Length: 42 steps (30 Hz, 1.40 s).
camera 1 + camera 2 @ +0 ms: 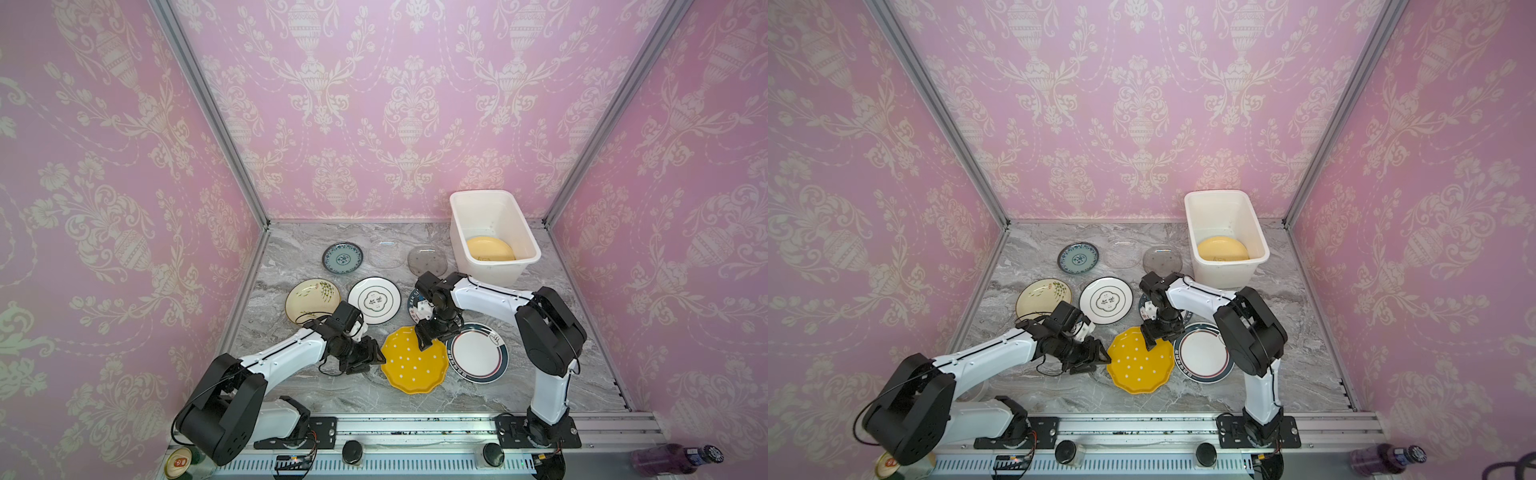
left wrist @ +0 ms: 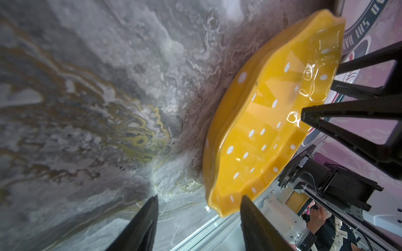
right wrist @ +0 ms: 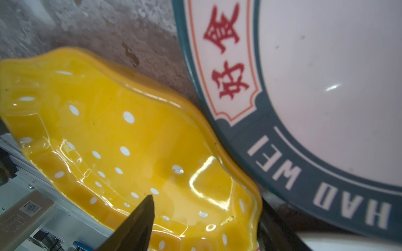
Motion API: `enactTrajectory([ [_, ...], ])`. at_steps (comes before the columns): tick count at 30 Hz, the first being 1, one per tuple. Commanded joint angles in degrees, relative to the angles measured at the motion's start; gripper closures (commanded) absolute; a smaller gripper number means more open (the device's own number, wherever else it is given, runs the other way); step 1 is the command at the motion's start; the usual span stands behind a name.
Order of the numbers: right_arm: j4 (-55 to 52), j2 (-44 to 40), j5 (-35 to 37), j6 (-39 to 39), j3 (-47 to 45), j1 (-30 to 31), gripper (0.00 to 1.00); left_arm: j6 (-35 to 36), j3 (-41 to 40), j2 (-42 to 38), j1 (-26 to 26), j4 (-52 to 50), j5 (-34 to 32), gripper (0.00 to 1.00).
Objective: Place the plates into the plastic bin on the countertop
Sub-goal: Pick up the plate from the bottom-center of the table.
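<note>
I'd close the spread left gripper (image 1: 374,356) squarely on the frame-left edge of the orange scalloped white-dotted ceramic plate (image 1: 409,365), tipped on the grey marble countertop (image 1: 540,374) at lower centre, right gripper (image 1: 424,343) part open at its upper edge, then lift toward the white plastic bin (image 1: 528,249) at upper right.

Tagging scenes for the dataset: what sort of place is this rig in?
Probably a staged kitchen booth rather than a real home: pink damask wallpaper sits on flat panels held by aluminium framing, which box in a small marble-patterned countertop.
</note>
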Motion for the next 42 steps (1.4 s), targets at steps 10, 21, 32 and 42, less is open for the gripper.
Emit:
enactTrajectory([
  [10, 0.22, 1.36, -8.4, 4.98, 0.87, 4.02, 0.33, -1.97, -4.35, -1.94, 1.56, 1.59, 3.29, 0.51],
  [21, 4.61, 0.68, -14.18, 9.08, 1.22, 4.48, 0.34, -1.16, -4.41, -3.65, 2.41, -0.15, 2.15, 0.7],
  [32, 12.06, -2.58, -22.08, 12.22, -1.9, 4.89, 0.38, -1.23, -5.3, -3.46, 2.83, 1.21, 2.66, 0.89],
  [42, 19.62, -5.17, -27.13, 16.69, -3.79, 4.9, 0.42, -1.67, -6.17, -3.76, 3.44, 2.37, 3.38, 1.0],
])
